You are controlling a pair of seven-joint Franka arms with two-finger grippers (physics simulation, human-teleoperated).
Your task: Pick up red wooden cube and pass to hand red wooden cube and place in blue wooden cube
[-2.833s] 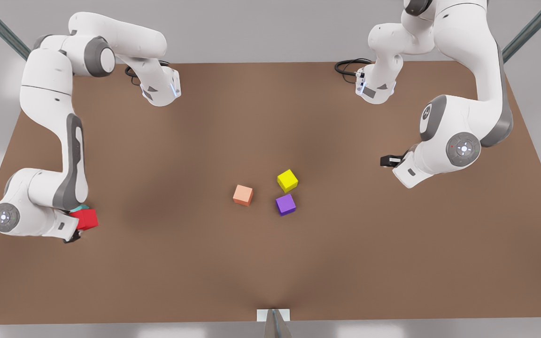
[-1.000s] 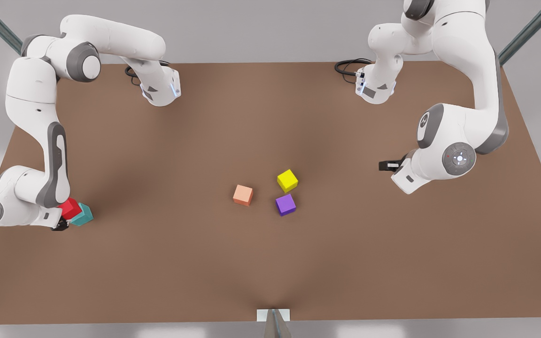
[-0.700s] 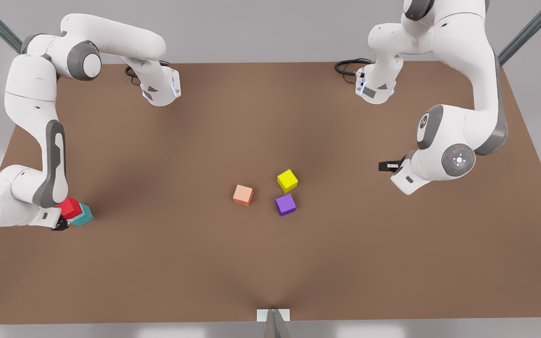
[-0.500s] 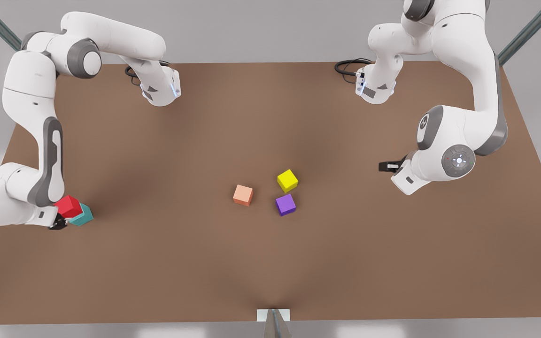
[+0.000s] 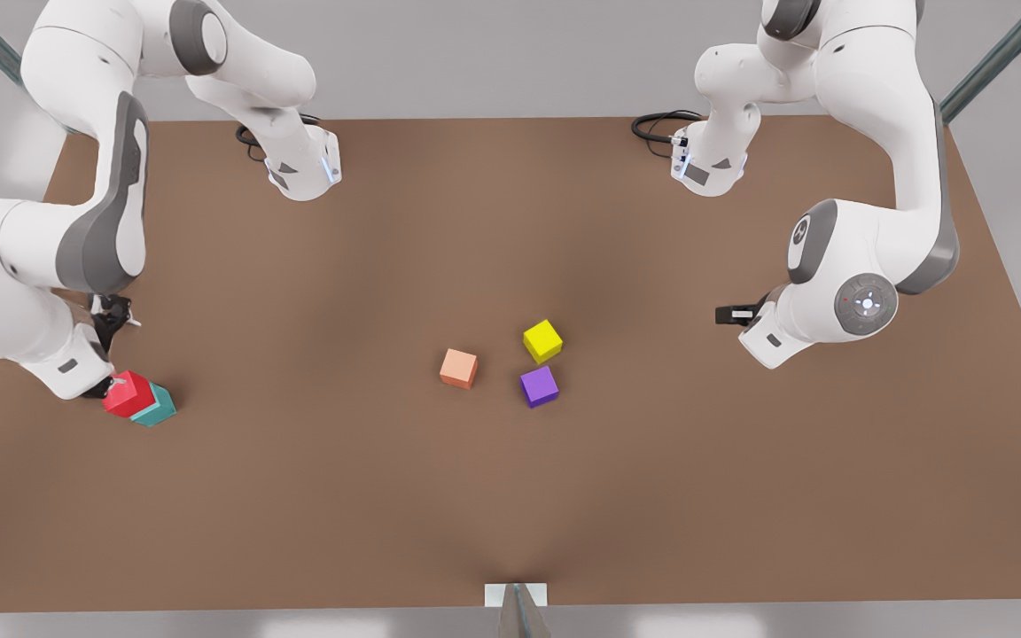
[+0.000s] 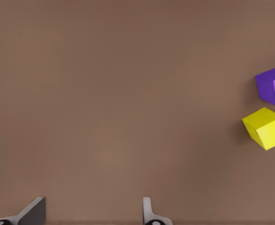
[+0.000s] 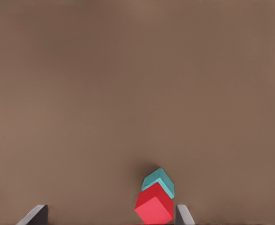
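The red wooden cube rests tilted on the blue wooden cube, shifted off its middle, near the table's edge at the front view's left. My right gripper hangs just above and beside the stack. It is open, and the red cube lies close to one fingertip. My left gripper waits at the front view's right, open over bare table with nothing between its fingers.
A salmon-orange cube, a yellow cube and a purple cube sit near the table's middle. Both arm bases stand at the far edge with cables. The brown table stretches wide in front.
The right arm held the red cube over the blue one, set it down, then let go and rose away. The red cube stays on the blue cube. The left arm barely moved.
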